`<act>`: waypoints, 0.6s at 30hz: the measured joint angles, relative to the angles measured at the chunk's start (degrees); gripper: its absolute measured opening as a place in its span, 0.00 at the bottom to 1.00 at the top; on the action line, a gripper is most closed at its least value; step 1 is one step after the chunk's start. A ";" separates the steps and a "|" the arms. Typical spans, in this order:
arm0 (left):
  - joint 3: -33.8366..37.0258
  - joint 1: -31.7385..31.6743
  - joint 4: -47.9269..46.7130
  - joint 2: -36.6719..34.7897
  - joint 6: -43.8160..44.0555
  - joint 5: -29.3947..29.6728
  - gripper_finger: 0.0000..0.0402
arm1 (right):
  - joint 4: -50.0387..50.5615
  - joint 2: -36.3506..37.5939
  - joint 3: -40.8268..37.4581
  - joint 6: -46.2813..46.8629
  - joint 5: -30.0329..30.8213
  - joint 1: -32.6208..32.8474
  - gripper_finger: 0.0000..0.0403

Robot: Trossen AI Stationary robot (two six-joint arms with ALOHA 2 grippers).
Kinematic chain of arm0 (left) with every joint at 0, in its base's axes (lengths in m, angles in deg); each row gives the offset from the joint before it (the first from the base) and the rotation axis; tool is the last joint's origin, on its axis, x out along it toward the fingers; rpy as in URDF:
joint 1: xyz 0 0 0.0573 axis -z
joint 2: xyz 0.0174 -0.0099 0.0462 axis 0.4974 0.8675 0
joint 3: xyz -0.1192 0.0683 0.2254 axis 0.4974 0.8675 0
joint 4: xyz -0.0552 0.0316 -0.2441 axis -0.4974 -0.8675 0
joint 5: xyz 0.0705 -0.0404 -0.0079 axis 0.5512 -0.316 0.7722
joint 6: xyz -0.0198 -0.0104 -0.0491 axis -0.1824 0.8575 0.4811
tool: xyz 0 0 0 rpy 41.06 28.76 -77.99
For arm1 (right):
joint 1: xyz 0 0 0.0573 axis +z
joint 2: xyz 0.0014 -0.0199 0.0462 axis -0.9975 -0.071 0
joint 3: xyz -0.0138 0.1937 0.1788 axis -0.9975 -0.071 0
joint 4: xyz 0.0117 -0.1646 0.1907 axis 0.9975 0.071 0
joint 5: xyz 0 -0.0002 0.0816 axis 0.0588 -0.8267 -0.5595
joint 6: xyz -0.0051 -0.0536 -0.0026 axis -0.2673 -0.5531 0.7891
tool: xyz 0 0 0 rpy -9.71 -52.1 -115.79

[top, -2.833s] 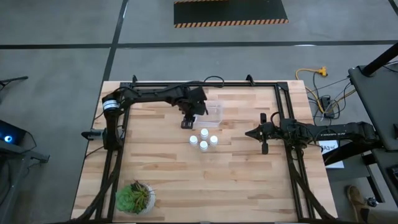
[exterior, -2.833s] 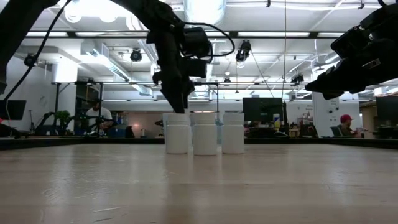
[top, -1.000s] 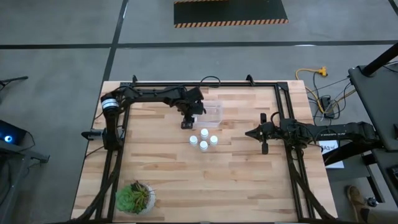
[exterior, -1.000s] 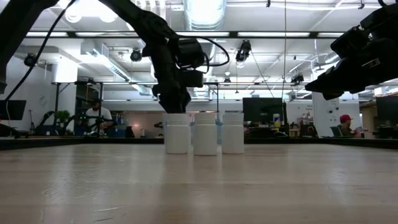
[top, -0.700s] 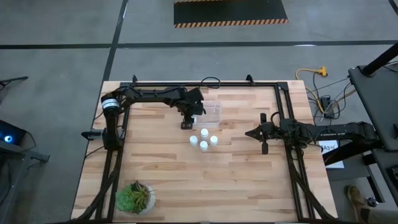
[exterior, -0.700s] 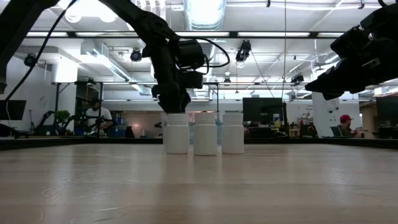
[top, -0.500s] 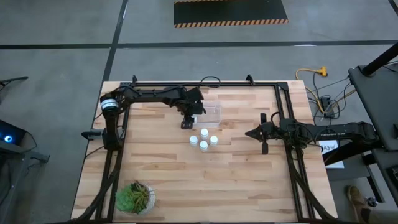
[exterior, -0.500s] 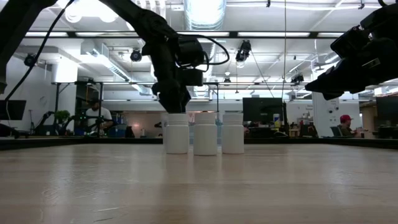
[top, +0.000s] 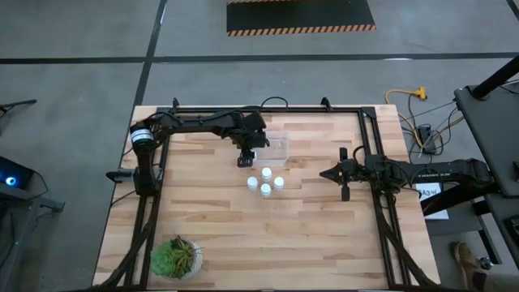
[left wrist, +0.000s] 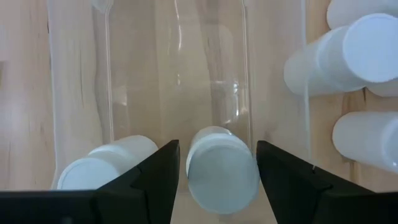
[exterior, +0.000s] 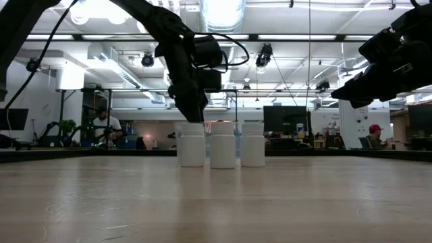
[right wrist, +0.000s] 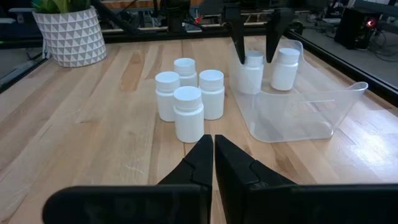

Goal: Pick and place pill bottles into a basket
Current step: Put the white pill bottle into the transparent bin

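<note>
From above, four bottles point(top: 266, 179) stand together mid-table, just beside the clear basket point(top: 280, 147). The left gripper point(top: 246, 158) hangs at the basket's end.

Its wrist view shows spread fingers around a bottle point(left wrist: 222, 169) inside, seemingly released, with another bottle point(left wrist: 104, 163) alongside.

The right gripper point(right wrist: 212, 151), fingers pressed together, waits aside. Two seem placed; at least four remain.

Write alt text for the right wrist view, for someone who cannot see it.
The left gripper, fingers open, straddles a pill bottle standing in the clear basket beside a second bottle. Four more bottles cluster on the wooden table; the right gripper sits shut in the foreground.
</note>
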 joint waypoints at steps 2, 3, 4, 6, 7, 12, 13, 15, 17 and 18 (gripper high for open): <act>0.00 0.00 -0.10 -0.37 0.00 -0.02 0.49 | 0.01 0.02 0.00 -0.02 0.00 -0.02 0.02; 0.00 0.00 -0.15 -0.72 0.02 0.01 0.49 | 0.00 0.00 0.00 -0.02 0.00 -0.02 0.02; 0.00 0.00 -0.18 -1.01 0.03 0.00 0.49 | 0.00 0.00 0.00 -0.02 0.00 0.00 0.02; -0.02 0.07 -0.16 -1.91 0.04 0.02 0.49 | 0.00 0.01 0.00 -0.02 0.00 -0.02 0.02; -0.02 0.11 -0.18 -2.33 0.05 0.02 0.49 | 0.00 0.01 0.00 -0.02 0.00 -0.01 0.02; -0.21 0.37 -0.21 -5.38 0.06 0.04 0.49 | 0.00 0.00 0.00 -0.02 0.02 -0.02 0.02; -0.33 0.39 -0.63 -6.01 0.07 0.04 0.49 | -0.07 0.00 0.00 -0.02 0.00 0.00 0.02; -0.99 0.62 -0.93 -7.56 0.14 0.01 0.49 | -0.13 0.02 0.00 -0.02 0.03 -0.02 0.02; -1.31 0.96 -1.34 -9.10 0.44 -0.16 0.49 | -0.14 0.02 0.00 -0.01 0.02 -0.02 0.02; -1.49 1.18 -1.32 -9.83 1.25 -0.55 0.49 | -0.12 0.02 0.00 0.01 0.04 -0.02 0.02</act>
